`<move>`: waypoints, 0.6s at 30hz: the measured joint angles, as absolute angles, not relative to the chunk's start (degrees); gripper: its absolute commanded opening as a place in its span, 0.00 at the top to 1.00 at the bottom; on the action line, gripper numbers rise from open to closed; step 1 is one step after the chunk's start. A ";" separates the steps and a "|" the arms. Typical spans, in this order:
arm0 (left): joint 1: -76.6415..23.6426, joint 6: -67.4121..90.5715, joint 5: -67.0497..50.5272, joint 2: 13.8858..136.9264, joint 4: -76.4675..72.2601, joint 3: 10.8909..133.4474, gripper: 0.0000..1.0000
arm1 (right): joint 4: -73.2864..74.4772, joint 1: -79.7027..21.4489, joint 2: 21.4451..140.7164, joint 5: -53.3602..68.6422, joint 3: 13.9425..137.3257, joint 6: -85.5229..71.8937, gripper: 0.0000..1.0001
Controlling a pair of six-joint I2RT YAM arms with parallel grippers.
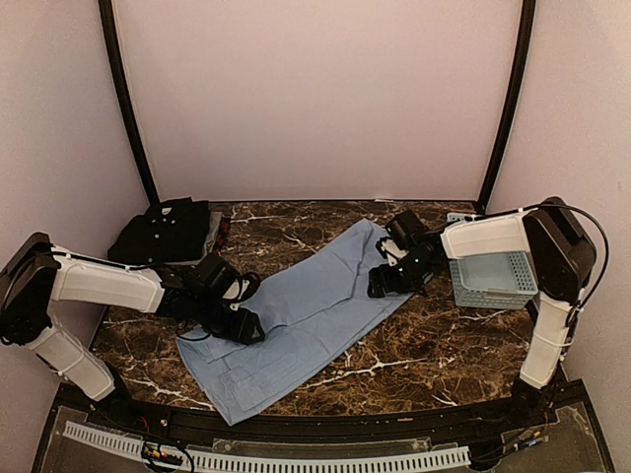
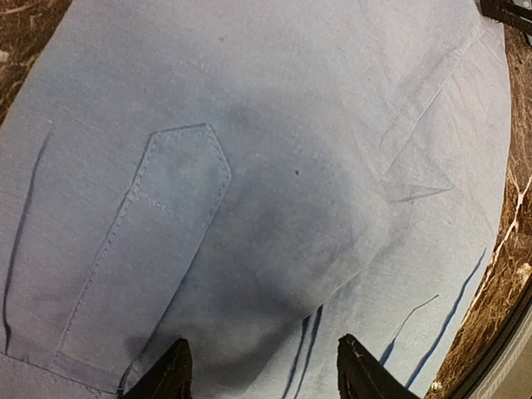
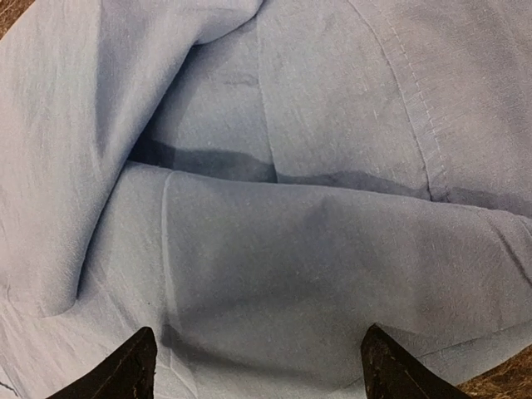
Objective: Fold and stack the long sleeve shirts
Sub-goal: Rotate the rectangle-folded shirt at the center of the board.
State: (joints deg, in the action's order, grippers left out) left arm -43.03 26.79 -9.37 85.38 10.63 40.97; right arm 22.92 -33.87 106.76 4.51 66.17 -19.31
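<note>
Light blue woven shirt [image 1: 296,315], softly creased, pointed stitched placket [image 2: 158,224]; left fingers [image 2: 166,376] apart, right fingers [image 3: 125,372] apart

A robot lab test cell: plain pale walls [image 1: 315,99] close in a dark marble-patterned table [image 1: 434,345] from 9 through 12 to 3 o'clock, with black poles [image 1: 126,108] at the far corners. Two white-and-black robot arms [image 1: 104,283] rise at 7 and 5 o'clock above a white slotted cable strip [image 1: 296,459] at 6. The props are a light blue shirt [image 1: 296,315] at centre, a black shirt [image 1: 168,232] at 10 and a plastic basket [image 1: 493,281] at 3
</note>
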 measured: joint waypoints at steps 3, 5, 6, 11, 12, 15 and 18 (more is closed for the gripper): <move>-43.03 27.66 -10.90 86.15 9.37 39.92 0.42 | 21.91 -33.06 108.36 4.49 67.77 -19.00 0.19; -43.03 28.10 -12.12 86.65 8.25 39.92 0.42 | 21.06 -32.01 110.63 4.14 70.41 -18.41 0.18; -43.03 28.23 -12.86 87.09 7.51 39.94 0.42 | 20.75 -31.40 111.96 3.99 72.03 -17.82 0.18; -43.88 28.69 -16.93 91.07 3.16 42.09 0.42 | 19.62 -29.17 119.15 1.21 81.12 -13.50 0.18; -44.38 28.69 -17.87 92.42 2.28 42.98 0.42 | 19.44 -28.73 120.77 0.56 83.29 -12.19 0.18; -46.52 28.53 -20.38 96.79 0.12 46.68 0.42 | 19.27 -27.59 125.23 -1.21 89.30 -8.75 0.17; -48.51 28.23 -22.24 101.38 -1.23 51.13 0.42 | 19.40 -26.59 129.80 -2.52 95.79 -5.15 0.16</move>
